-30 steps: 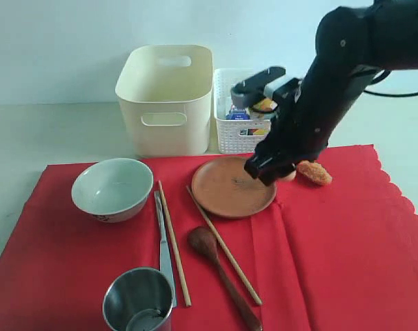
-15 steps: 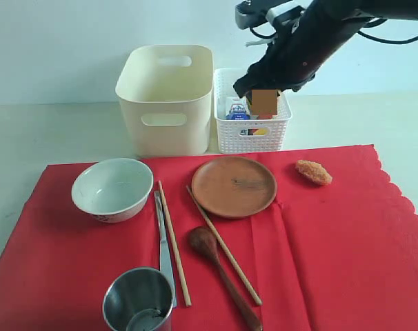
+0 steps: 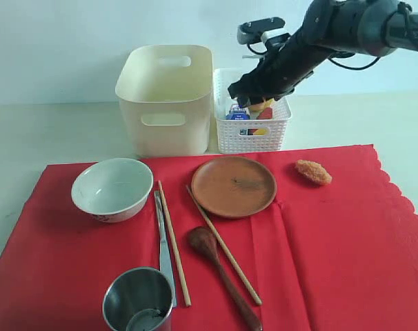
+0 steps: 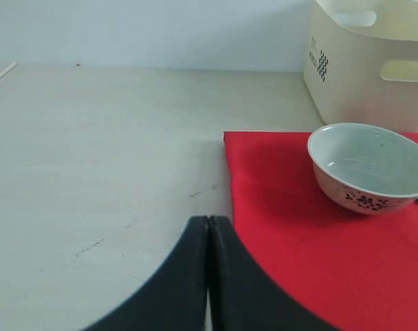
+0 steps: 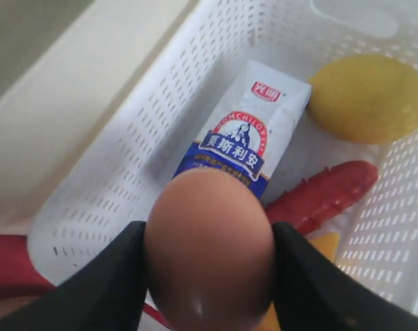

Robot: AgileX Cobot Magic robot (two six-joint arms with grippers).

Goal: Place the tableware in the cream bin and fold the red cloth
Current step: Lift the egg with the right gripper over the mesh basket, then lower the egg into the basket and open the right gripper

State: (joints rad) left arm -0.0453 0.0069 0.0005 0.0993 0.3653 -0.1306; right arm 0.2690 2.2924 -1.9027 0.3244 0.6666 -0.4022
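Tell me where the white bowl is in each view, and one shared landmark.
Exterior view: the white ceramic bowl sits on the left part of the red cloth, near the cream bin.
Left wrist view: the bowl sits near the cloth's corner, beside the bin.
Right wrist view: not in it.
Shared landmark: the cream bin, in the exterior and left wrist views.

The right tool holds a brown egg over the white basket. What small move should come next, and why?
Probably lower the right tool a little into the white lattice-sided plastic basket before opening. The smooth brown egg is clamped in it above a blue-and-white milk carton and red sausage, so a drop from here might crack it.
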